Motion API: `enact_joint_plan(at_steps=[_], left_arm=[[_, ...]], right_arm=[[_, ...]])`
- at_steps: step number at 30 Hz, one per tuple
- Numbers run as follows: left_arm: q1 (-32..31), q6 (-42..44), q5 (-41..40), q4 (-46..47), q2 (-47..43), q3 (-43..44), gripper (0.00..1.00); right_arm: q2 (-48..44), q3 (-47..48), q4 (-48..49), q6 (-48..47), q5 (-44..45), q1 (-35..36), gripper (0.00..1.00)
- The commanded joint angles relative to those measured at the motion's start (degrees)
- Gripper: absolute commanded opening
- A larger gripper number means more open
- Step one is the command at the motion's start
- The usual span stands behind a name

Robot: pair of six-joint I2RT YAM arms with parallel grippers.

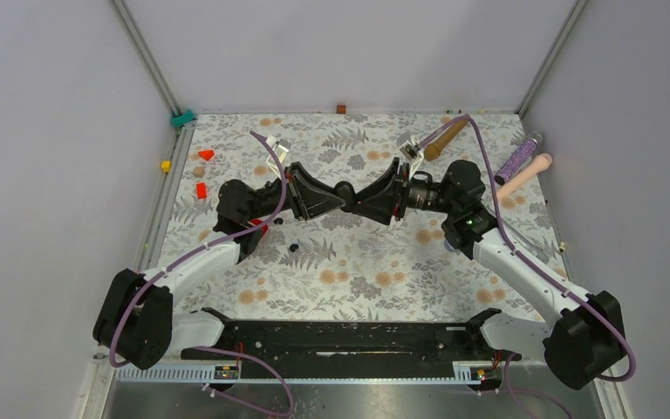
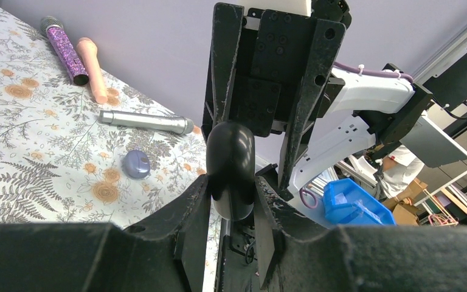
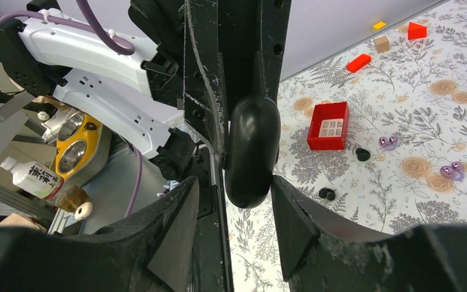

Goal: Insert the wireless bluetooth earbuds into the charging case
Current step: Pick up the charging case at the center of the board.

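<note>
"Earbuds [image 3: 363, 154] first: where did they lie?"
"On the floral table [image 1: 358, 271], left of centre, just right of the red tray [image 3: 329, 126]. Two were black beads and two pale purple, all apart from each other. They were too small to tell which way any pointed."
"And the left gripper [image 2: 231, 198]?"
"Pinched on the charging case [image 3: 252, 152], held above the table at the middle. It was a smooth, glossy black oval, its long axis running front to back, across the line between the grippers."
"The right gripper [image 3: 234, 188]?"
"Its jaws straddled the case's right side, partly spread, with a gap showing on one side."
</note>
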Motion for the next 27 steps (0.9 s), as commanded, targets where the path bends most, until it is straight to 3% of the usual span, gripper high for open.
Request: enact_joint_plan(at_steps=[1, 12, 21, 27], left_arm=[[0.21, 0.74, -1.13, 2.83, -0.06, -0.15, 0.0], [0.2, 0.04, -0.66, 3.97, -0.05, -0.38, 0.0], [0.13, 0.08, -0.46, 4.05, 0.33, -0.34, 0.0], [0.02, 0.09, -0.32, 4.1, 0.3, -0.32, 0.0]], right_arm=[[0.11, 1.86, 0.59, -1.54, -0.16, 0.54, 0.54], [0.96, 2.41, -1.37, -2.59, 1.61, 0.56, 0.54], [1.53, 1.89, 2.64, 0.71, 0.74, 0.56, 0.51], [2.58, 2.19, 3.94, 2.35, -0.35, 0.54, 0.34]])
